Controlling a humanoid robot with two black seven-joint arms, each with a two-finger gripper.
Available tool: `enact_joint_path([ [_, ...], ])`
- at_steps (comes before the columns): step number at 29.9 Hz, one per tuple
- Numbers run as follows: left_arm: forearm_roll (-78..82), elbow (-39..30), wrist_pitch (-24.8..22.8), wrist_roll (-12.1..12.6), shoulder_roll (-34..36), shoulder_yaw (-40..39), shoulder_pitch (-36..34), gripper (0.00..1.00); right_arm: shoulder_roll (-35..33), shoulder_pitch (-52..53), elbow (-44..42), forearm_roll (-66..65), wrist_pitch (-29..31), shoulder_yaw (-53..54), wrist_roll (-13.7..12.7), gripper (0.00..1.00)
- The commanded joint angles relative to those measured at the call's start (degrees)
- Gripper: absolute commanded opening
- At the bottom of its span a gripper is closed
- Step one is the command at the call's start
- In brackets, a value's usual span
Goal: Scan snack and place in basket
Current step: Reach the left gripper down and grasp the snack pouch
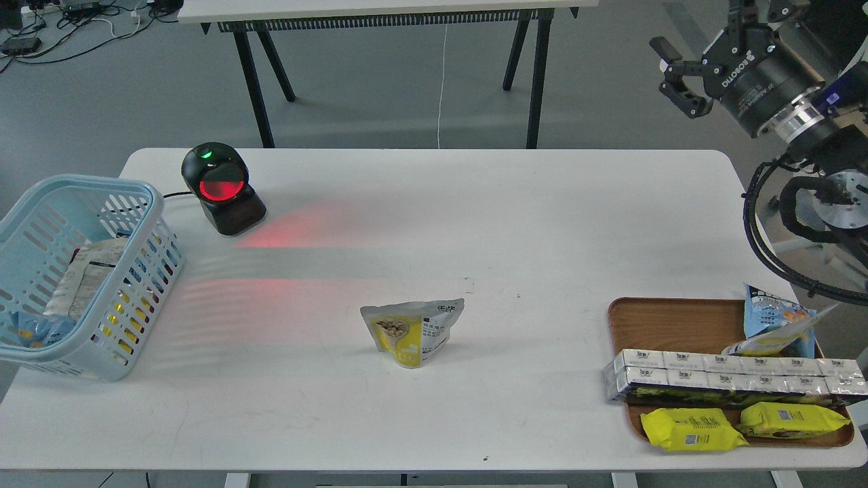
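The snack pouch (413,330), silver-white on top and yellow at the bottom with a round nut picture, stands on the white table (475,217) near the middle front. The light blue basket (146,270) sits at the table's left edge and holds a few packs. My right gripper (668,71) hangs high at the upper right, beyond the table's far right corner, far from the pouch; its two fingers stand apart and hold nothing. My left arm and gripper are out of view.
A black barcode scanner (220,186) with a red window stands at the back left and throws red light on the table. A brown wooden tray (668,324) at the front right holds a blue chip bag (773,329), white boxes (732,376) and two yellow packs (692,430).
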Motion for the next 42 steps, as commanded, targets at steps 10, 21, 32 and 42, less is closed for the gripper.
enact_joint_path([
  [10,27.07,-35.74,0.01,0.0,-1.46,32.11,-17.54,1.0,0.27,-6.37,-0.57,4.23,0.45,4.85,-0.08,0.98],
  [21,33.58,-35.75,0.01,0.0,-11.21,40.11,-14.47,0.99,-0.61,-6.99,-0.66,4.32,0.89,5.11,-0.43,0.98],
  [32,33.67,-26.0,0.01,0.0,-17.54,40.12,-2.96,0.98,-1.58,-8.74,-0.48,4.41,1.95,5.11,-0.16,0.98],
  [42,35.25,-25.29,0.01,0.0,-18.16,41.87,-1.63,0.33,-2.63,-9.27,-0.48,4.41,3.35,5.11,-0.08,0.98],
])
